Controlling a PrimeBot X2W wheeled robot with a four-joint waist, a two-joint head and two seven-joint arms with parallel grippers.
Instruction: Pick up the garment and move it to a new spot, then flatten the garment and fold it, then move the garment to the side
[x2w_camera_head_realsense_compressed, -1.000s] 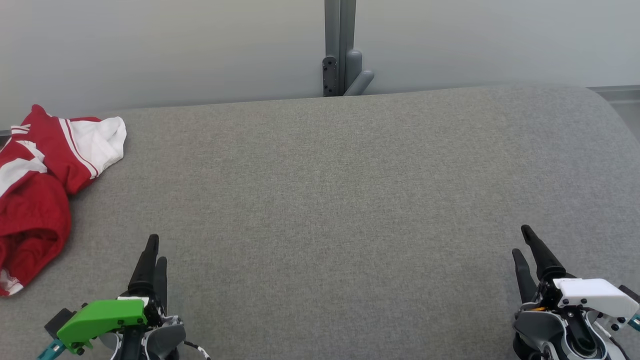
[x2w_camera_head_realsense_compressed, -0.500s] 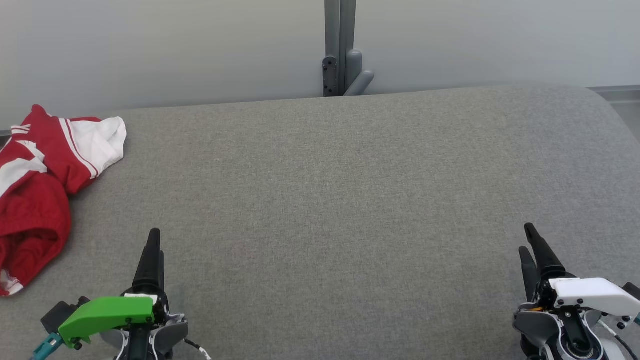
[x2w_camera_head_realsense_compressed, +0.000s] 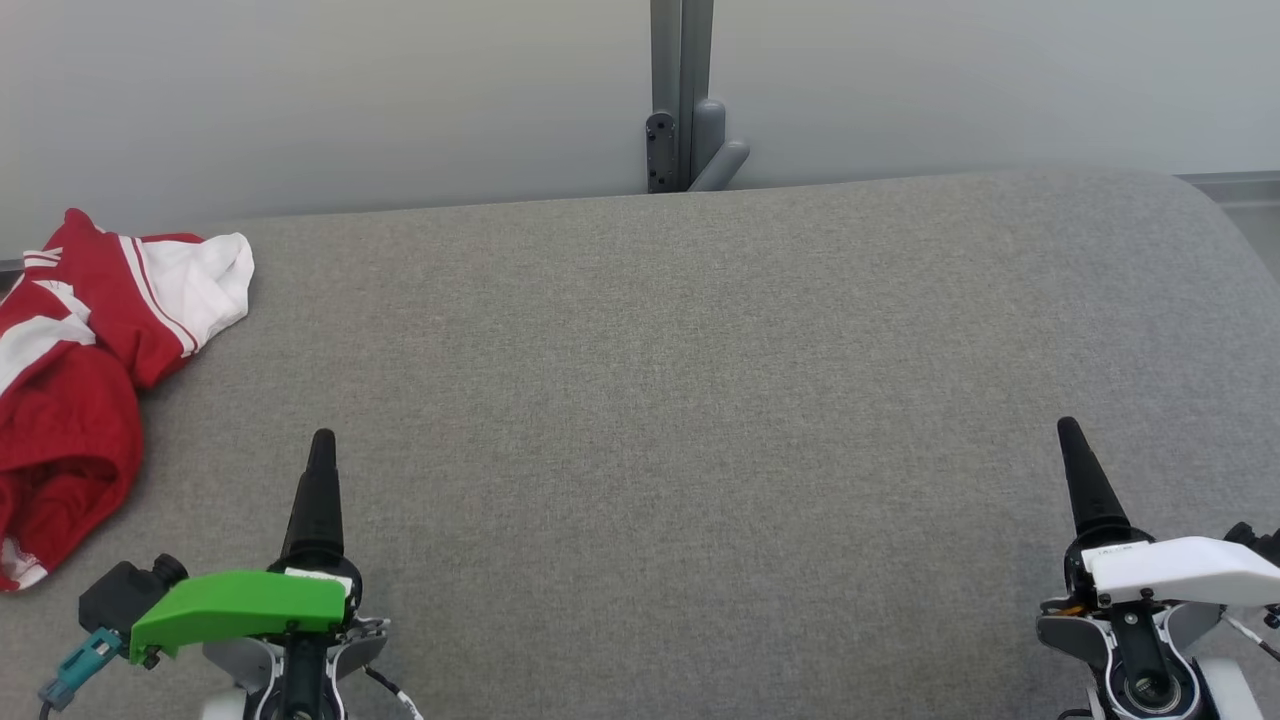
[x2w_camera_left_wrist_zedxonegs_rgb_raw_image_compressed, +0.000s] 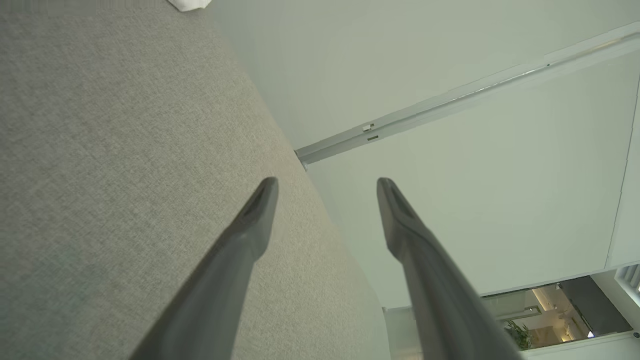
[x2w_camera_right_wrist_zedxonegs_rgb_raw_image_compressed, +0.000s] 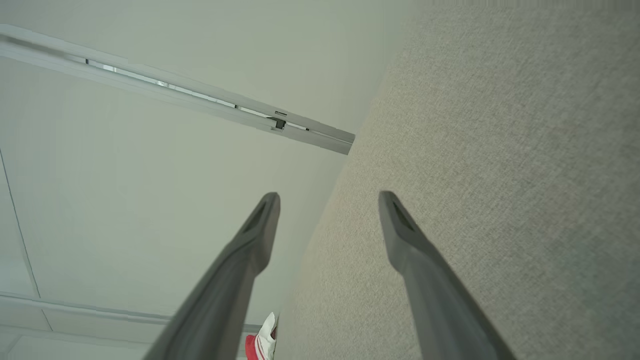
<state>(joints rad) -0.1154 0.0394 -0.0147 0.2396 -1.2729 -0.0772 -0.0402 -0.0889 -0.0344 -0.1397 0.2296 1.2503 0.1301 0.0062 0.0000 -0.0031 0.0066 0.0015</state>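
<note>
Seen edge-on from the head view, each gripper reads as a single dark spike. The wrist views show the gap instead: the left gripper (x2w_camera_left_wrist_zedxonegs_rgb_raw_image_compressed: 327, 185) and the right gripper (x2w_camera_right_wrist_zedxonegs_rgb_raw_image_compressed: 327, 197) both have their fingers spread wide, holding nothing. The crumpled red and white garment (x2w_camera_head_realsense_compressed: 80, 380) lies at the left side of the grey fabric-covered surface (x2w_camera_head_realsense_compressed: 680, 400), near its far edge and well apart from both grippers. Broad open cloth stretches between them. A grey metal post (x2w_camera_head_realsense_compressed: 680, 95) stands against the pale wall behind the far edge.
</note>
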